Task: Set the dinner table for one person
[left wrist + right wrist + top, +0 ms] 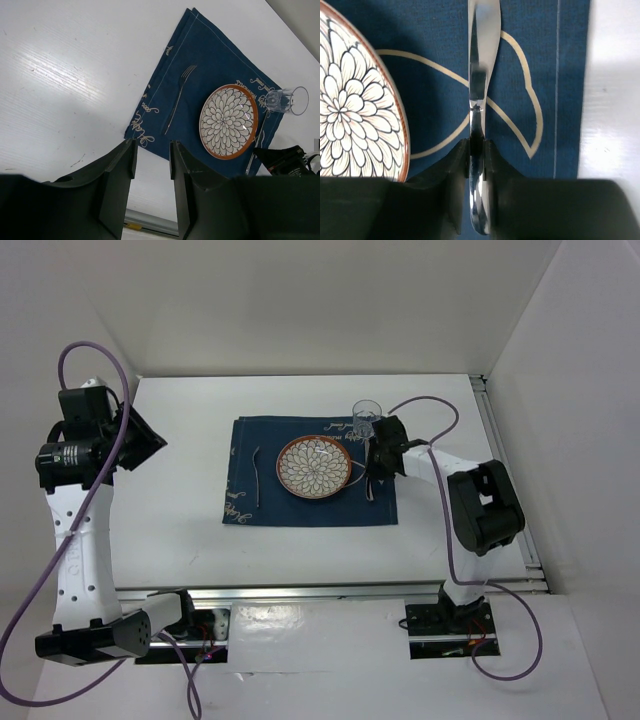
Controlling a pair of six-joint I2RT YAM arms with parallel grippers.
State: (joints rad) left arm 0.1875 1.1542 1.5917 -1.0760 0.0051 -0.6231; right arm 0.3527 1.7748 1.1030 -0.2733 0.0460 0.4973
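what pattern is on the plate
The plate is white with dark-outlined flower petals and an orange-brown rim, clearest in the left wrist view.

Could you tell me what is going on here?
The right gripper is shut on a metal utensil, low over the navy placemat, just right of the plate. A fork lies left of the plate; a glass stands near the placemat's far right corner. The left gripper hangs open above the dinner table.
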